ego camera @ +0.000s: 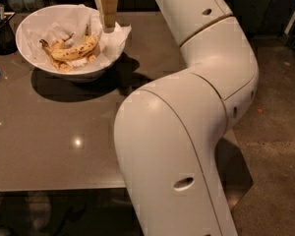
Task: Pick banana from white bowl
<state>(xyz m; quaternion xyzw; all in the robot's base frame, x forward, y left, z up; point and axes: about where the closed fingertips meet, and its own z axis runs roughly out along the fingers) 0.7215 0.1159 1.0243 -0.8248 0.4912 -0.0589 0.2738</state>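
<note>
The white bowl stands at the far left of the grey table, lined with crumpled white paper. The banana, yellow with brown speckles, lies across the bowl's middle, with shorter, browner banana pieces beside and under it. My gripper hangs over the bowl's right rim, above and to the right of the banana, apart from it. It shows as a tan upright shape. My white arm fills the right and centre of the view.
A dark wire container stands at the left edge next to the bowl. The grey table runs to its front edge near the bottom. Concrete floor lies to the right.
</note>
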